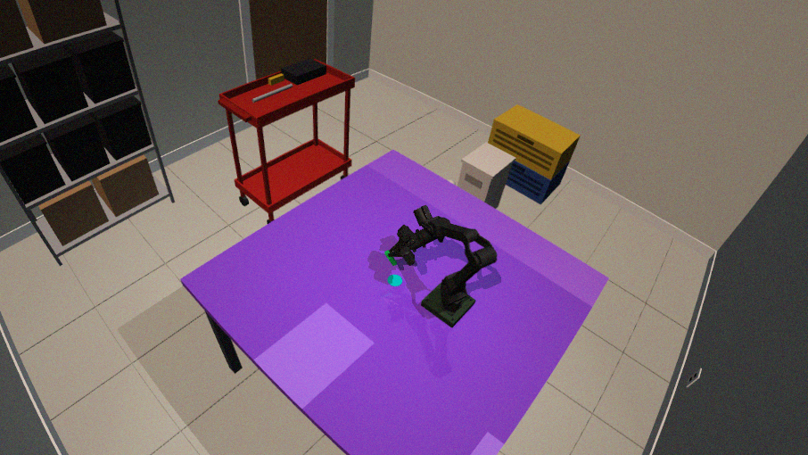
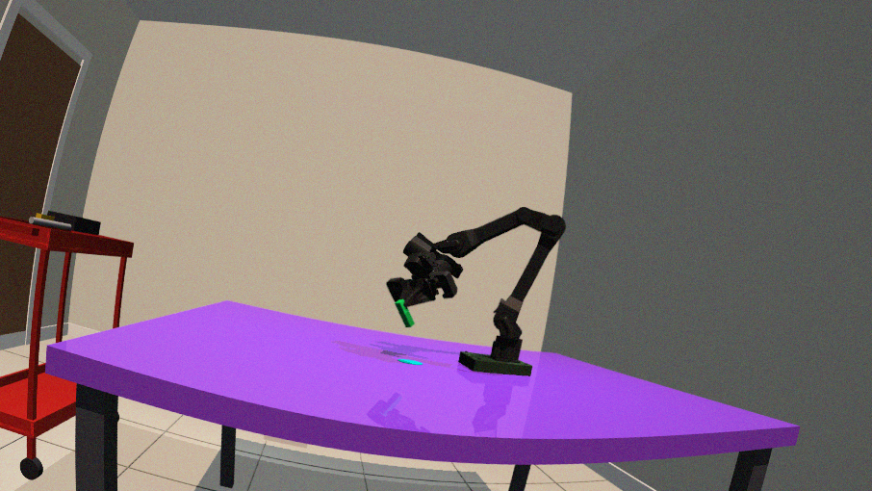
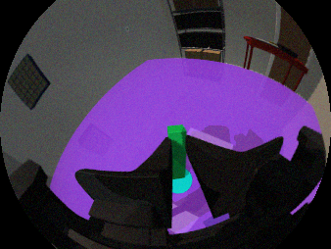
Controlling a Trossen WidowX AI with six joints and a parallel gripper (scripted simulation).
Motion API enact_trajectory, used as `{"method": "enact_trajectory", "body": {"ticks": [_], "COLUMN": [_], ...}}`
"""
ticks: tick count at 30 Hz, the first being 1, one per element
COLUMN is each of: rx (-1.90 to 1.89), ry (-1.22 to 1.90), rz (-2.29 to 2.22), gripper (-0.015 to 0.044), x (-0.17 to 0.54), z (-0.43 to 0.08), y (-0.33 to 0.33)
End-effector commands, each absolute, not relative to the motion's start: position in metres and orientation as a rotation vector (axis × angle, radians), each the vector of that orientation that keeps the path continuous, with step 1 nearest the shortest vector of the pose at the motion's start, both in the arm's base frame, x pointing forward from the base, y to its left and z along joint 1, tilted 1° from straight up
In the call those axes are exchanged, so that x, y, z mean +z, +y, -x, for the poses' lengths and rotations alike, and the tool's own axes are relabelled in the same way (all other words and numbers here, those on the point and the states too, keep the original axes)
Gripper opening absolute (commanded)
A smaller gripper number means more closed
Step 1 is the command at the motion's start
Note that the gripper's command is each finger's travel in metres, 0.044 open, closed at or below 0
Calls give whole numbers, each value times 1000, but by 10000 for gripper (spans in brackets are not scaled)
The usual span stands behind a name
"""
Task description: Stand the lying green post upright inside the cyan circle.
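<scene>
The green post [image 1: 391, 258] [image 2: 404, 314] [image 3: 177, 152] is in the air above the table, tilted, with its lower end leaning toward the arm's base in the exterior view. My gripper [image 2: 402, 302] [image 3: 176, 140] is shut on the post near its upper end. The cyan circle [image 1: 394, 280] [image 2: 410, 362] [image 3: 183, 183] lies flat on the purple table [image 1: 317, 271] [image 2: 201, 359] [image 3: 132, 103]. In the exterior view it lies below the post. In the wrist view the post and a finger hide part of the circle.
The arm's dark green base plate [image 1: 448, 308] [image 2: 495, 364] stands on the table near the circle. A red cart [image 1: 293, 169] [image 2: 91, 244] [image 3: 274, 49] stands on the floor beyond the table. Shadows and pale light patches lie on the table top.
</scene>
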State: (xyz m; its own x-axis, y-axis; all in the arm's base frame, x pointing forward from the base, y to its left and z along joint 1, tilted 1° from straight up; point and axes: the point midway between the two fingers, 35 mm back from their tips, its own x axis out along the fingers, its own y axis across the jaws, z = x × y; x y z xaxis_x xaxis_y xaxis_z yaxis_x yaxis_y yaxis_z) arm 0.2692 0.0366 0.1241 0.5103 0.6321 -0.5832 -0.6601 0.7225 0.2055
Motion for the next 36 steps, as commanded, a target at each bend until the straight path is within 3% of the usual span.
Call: {"method": "enact_trajectory", "body": {"ticks": [1,36], "rx": [782,804], "ry": [642,399], "rz": [45,12], "gripper": [23,23], "x": [127,133], "z": [-268,-256], "y": [36,27]}}
